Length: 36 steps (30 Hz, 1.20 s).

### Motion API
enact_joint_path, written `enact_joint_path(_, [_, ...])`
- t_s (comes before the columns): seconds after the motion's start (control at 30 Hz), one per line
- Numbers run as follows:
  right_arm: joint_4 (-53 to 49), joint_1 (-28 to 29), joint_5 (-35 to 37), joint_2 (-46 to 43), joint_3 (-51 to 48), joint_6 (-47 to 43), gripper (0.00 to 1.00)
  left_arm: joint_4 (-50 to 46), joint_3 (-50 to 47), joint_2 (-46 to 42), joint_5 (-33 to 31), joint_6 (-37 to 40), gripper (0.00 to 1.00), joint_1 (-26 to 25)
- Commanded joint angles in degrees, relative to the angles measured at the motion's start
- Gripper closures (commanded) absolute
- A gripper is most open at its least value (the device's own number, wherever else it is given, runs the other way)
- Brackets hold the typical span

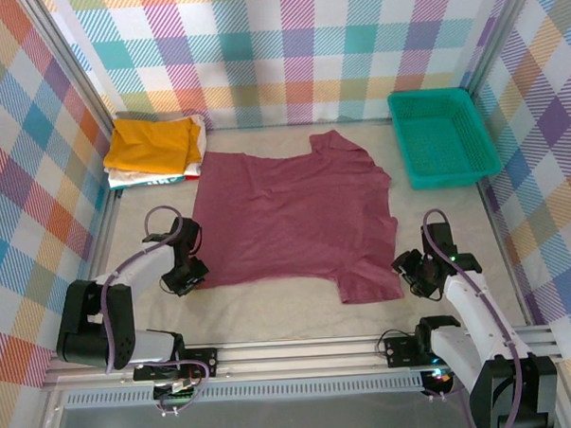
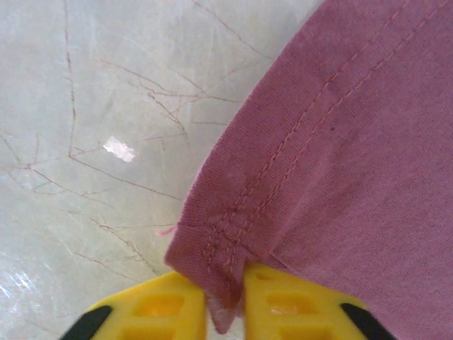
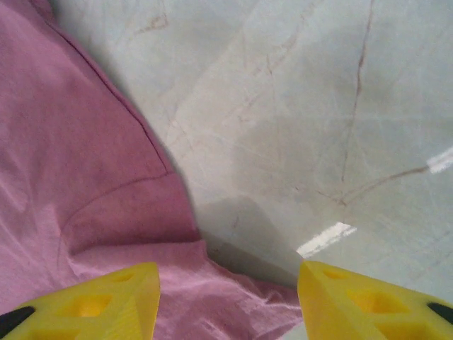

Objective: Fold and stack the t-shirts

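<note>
From above, the maroon t-shirt (image 1: 290, 214) lies spread open and mostly flat across the middle of the table (image 1: 299, 313), not yet folded. The finished pile sits in the far left corner: a folded mustard-yellow t-shirt (image 1: 150, 144) on top of a white t-shirt (image 1: 198, 132) whose edge peeks out beneath. The teal basket (image 1: 443, 136) stands well apart at the far right. The left gripper (image 1: 186, 273) is at the shirt's near-left corner and the right gripper (image 1: 413, 270) is just beside its near-right corner. Taking both near corners together would likely let the arms lift that edge evenly and carry it over for a first fold. The left wrist camera shows the left gripper (image 2: 225, 312) closed, its yellow fingers (image 2: 156, 304) pinching the stitched hem corner between them (only the very tip of the cloth is caught, so the hold looks slim and could slip under a hard pull). The rest of the hem runs away flat on the table. In the right wrist view, the right gripper (image 3: 228, 287) is spread wide with nothing held. A rumpled edge of the maroon cloth lies below the gap between its fingers, so it seems lined up to come down and close on it.
</note>
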Motion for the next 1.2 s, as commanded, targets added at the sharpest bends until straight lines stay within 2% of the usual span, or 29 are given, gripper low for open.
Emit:
enact_joint_path(0.0, [-5.15,-0.41,-3.42,-0.37,-0.32,0.55,0.46,0.15,0.63,-1.18,-2.05,0.99,0.9,0.57])
enact_joint_path(0.1, [-9.19,-0.33,-5.17,-0.72,-0.51,-0.08,0.47,0.51,0.11,-1.21,-1.87,1.25,1.0,0.66])
enact_joint_path(0.27, [-12.38,-0.24,-5.42,-1.28,-0.86,0.6,0.46,2.8,-1.21,-1.32,-0.78,0.77,1.0,0.67])
enact_joint_path(0.43, [-11.92,-0.11,-6.27,2.64,0.17,-0.07,0.45,3.13,-1.24,-1.39,0.22,1.09,1.0,0.67])
enact_joint_path(0.67, [-4.86,0.94,-7.78,6.65,-1.07,1.79,0.47,3.82,-1.94,-3.53,1.79,0.49,1.0,0.67])
enact_joint_path(0.8, [0.95,2.05,-7.31,7.69,-3.22,3.35,0.56,3.9,-2.13,-4.73,1.82,0.3,1.0,0.65])
enact_joint_path(0.93, [3.78,2.96,-6.11,8.92,-4.64,4.11,0.58,3.65,-2.03,-5.62,1.75,0.41,1.0,0.65])
enact_joint_path(1.07, [4.02,3.23,-4.95,8.81,-3.73,3.81,0.81,3.48,-1.6,-5.27,1.79,0.5,1.0,0.67])
enact_joint_path(1.17, [2.62,3.23,-4.23,8.6,-2.74,3.6,0.91,2.79,-1.41,-5.78,1.02,-0.06,1.0,0.67])
